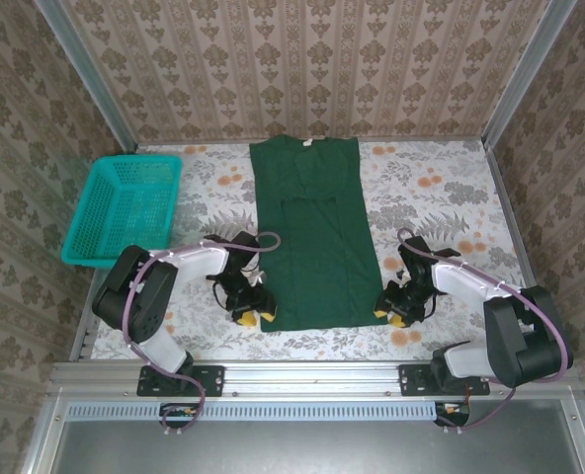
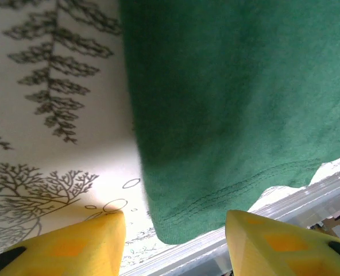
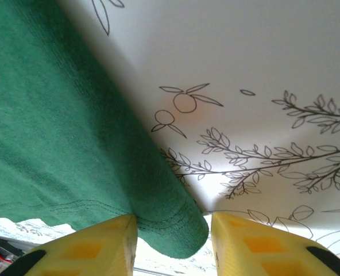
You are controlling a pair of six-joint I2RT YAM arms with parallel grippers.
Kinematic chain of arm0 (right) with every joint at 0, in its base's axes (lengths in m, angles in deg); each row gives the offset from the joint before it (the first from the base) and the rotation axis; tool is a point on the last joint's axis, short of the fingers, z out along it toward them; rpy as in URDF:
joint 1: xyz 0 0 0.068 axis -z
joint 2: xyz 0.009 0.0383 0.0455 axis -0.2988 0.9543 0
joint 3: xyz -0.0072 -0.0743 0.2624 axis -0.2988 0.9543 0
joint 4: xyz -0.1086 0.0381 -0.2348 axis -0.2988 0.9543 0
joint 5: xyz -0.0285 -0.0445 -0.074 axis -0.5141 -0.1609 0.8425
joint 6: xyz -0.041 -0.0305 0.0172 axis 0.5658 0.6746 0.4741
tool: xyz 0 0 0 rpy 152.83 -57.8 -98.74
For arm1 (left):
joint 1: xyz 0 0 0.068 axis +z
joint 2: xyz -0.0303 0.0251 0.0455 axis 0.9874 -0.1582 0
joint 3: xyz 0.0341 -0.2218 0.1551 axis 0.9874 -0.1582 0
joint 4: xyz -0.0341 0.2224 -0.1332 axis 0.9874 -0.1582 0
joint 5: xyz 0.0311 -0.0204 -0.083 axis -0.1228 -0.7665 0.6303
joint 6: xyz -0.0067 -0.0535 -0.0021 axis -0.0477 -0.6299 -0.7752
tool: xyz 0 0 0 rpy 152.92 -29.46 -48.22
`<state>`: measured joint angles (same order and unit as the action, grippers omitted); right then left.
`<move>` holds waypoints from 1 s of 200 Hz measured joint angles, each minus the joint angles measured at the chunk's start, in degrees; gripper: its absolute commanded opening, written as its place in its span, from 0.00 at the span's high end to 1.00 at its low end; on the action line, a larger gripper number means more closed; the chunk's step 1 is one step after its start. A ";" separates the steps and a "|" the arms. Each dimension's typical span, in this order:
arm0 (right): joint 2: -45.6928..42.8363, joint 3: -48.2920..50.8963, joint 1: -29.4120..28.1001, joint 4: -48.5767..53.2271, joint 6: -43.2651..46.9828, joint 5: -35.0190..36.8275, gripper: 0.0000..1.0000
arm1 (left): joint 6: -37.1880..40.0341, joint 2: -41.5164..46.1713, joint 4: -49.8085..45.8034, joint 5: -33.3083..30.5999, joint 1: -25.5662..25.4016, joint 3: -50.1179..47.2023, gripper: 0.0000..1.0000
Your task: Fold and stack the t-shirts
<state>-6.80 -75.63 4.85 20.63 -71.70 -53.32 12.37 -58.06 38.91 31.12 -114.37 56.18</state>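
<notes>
Top view: a dark green t-shirt (image 1: 317,237), folded into a long strip, lies at centre frame on a table (image 1: 441,197) covered in floral-print cloth, enclosed by damask-papered walls (image 1: 302,59). A teal mesh basket (image 1: 134,160) stands at left. The left gripper (image 1: 253,314) sits at the shirt's lower-left hem corner, jaws partly open and straddling it without contact. The right gripper (image 1: 396,314) brackets the lower-right corner, jaws narrower; whether the cloth is pinched cannot be told.
</notes>
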 measured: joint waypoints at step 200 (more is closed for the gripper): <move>-1.88 2.75 -0.17 -2.43 -0.17 -1.64 1.00 | -0.57 -0.24 1.29 -1.11 -3.26 -0.44 1.00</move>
<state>-8.68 -72.88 4.67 18.20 -71.87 -54.95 11.80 -58.30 40.20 30.00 -117.63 55.74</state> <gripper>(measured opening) 0.066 0.038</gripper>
